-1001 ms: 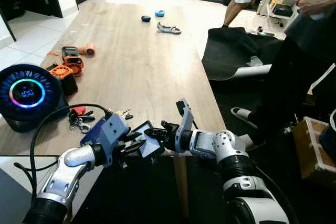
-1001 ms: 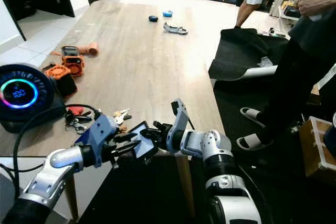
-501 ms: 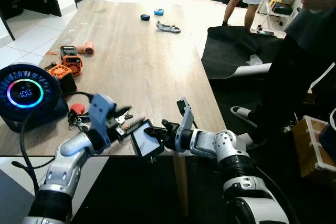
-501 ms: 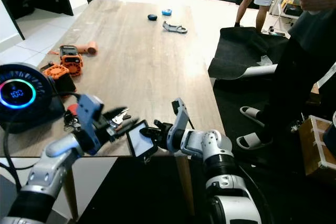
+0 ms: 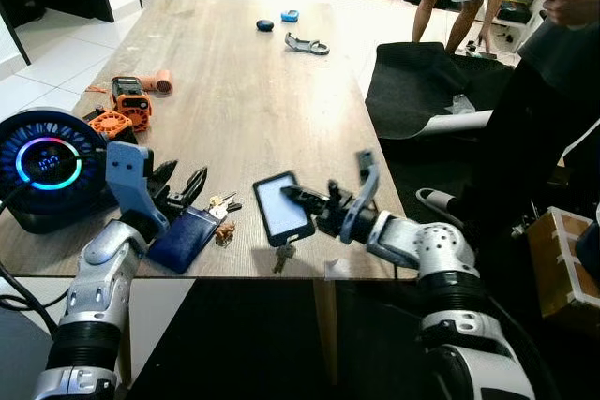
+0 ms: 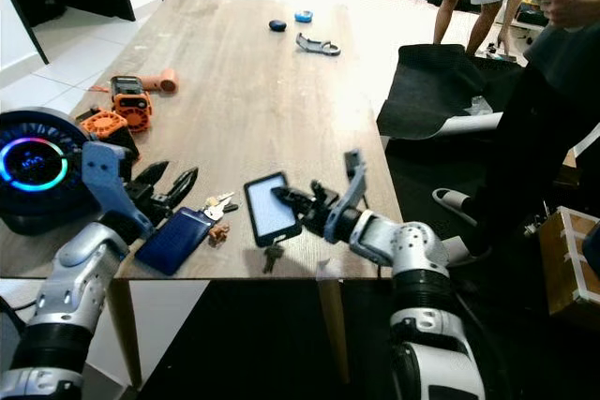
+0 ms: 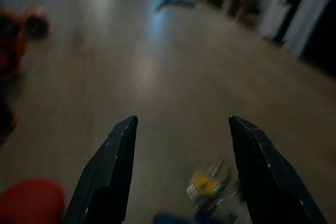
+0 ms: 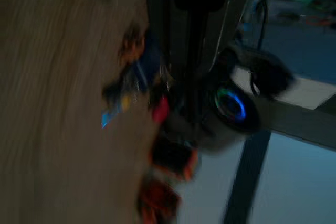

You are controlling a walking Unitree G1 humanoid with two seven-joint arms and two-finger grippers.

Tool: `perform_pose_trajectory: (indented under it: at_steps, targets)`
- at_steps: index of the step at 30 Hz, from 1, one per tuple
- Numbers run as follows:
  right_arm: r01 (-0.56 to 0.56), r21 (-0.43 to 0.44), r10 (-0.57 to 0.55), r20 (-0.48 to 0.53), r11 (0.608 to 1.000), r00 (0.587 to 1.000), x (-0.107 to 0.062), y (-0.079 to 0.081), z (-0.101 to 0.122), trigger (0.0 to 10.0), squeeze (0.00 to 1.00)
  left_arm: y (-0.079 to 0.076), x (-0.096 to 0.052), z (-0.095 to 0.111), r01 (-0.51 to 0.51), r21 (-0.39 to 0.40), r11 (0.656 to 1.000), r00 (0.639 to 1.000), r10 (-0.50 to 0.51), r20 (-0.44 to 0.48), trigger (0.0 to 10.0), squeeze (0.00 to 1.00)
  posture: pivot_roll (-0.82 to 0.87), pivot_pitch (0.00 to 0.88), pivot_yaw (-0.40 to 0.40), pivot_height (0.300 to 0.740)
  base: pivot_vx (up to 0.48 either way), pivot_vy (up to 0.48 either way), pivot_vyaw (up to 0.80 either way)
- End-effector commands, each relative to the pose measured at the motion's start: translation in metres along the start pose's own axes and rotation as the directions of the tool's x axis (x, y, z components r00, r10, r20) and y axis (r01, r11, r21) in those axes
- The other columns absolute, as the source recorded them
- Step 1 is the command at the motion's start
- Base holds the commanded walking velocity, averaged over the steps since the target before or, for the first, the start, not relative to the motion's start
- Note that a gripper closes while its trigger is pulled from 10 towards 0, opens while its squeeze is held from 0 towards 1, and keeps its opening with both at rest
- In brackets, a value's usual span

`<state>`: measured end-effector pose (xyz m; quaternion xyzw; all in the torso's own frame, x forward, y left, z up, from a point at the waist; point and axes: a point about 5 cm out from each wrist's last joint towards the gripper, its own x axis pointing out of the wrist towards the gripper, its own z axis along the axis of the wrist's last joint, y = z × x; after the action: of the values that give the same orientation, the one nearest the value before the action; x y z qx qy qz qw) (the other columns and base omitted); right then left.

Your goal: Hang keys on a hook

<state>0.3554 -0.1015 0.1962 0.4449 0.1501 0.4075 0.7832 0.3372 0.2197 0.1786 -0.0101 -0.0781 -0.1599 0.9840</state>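
We had brought a key to the phone; left end effector (image 5: 178, 183) gaped, keys (image 5: 222, 204) came next.

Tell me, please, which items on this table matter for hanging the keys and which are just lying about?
For the job: the keys beside the blue wallet; a single key under the phone; left gripper, open; right gripper.

Lying about: round speaker, orange tools, grey clip, two small far items.
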Motion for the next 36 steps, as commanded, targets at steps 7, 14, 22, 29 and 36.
perform_pose_trajectory:
  at_steps: [7, 14, 22, 29, 36]
  targets:
    - [0.052, -0.091, -0.018, 0.344, 0.994, 0.939, -0.021, -0.002, 0.040, 0.0, 0.00, -0.016, -0.006, -0.023, 0.003, -0.079, 0.997, 0.998, -0.008, -0.064, 10.0, 0.00, 0.08, 0.128, -0.054, 0.740, 0.000, 0.000, 0.00]
    - [0.385, -0.310, -0.141, 0.591, 0.869, 0.794, -0.038, -0.006, 0.064, 0.0, 0.00, -0.037, -0.006, -0.029, 0.031, -0.123, 0.992, 0.997, -0.039, -0.062, 10.0, 0.00, 0.09, 0.125, -0.055, 0.740, 0.000, 0.000, 0.00]
    - [0.529, -0.431, -0.178, 0.627, 0.731, 0.758, -0.037, -0.012, 0.056, 0.0, 0.00, -0.052, -0.006, -0.031, 0.050, -0.169, 0.984, 0.997, -0.060, -0.053, 10.0, 0.00, 0.09, 0.125, -0.051, 0.740, 0.000, 0.000, 0.00]
    - [0.551, -0.411, -0.196, 0.644, 0.726, 0.739, -0.034, -0.016, 0.051, 0.0, 0.00, -0.062, -0.004, -0.027, 0.069, -0.185, 0.980, 0.996, -0.078, -0.043, 10.0, 0.00, 0.09, 0.121, -0.052, 0.740, 0.000, 0.000, 0.00]
    - [0.570, -0.447, -0.195, 0.643, 0.690, 0.741, -0.030, -0.018, 0.047, 0.0, 0.00, -0.074, -0.008, -0.030, 0.094, -0.203, 0.975, 0.993, -0.106, -0.050, 10.0, 0.00, 0.09, 0.119, -0.048, 0.740, 0.000, 0.000, 0.00]
